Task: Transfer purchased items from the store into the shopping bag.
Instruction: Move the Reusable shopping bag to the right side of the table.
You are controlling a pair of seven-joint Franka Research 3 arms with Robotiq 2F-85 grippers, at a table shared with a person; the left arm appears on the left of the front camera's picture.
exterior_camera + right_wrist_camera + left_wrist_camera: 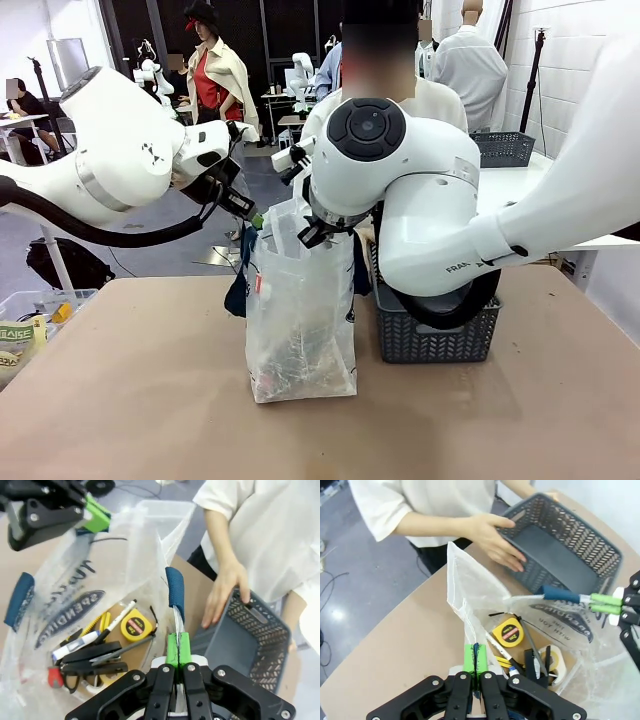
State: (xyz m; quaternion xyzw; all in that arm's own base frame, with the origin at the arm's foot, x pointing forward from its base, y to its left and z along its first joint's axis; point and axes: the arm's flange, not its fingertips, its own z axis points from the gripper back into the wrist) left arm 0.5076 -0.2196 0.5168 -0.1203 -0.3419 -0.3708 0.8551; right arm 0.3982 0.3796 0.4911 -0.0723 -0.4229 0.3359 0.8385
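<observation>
On table, bag mouth: both my grippers pinching shopping bag (300,310)
Left gripper (475,661): pressed on rim
Right gripper (178,649): pressed on handle
Hidden: contents blurred frontally
Count: one tape measure (509,632), one basket (565,550)

The front camera looks level across the table (120,400) toward the person. The 2 wrist cameras look steeply down, close, into the shopping bag (485,595), both sharing its contents and the basket (250,645).

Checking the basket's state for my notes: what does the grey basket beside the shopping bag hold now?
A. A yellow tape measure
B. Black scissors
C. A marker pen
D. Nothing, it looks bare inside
D: the basket shows a bare floor, while the tape measure lies in the shopping bag.
</observation>
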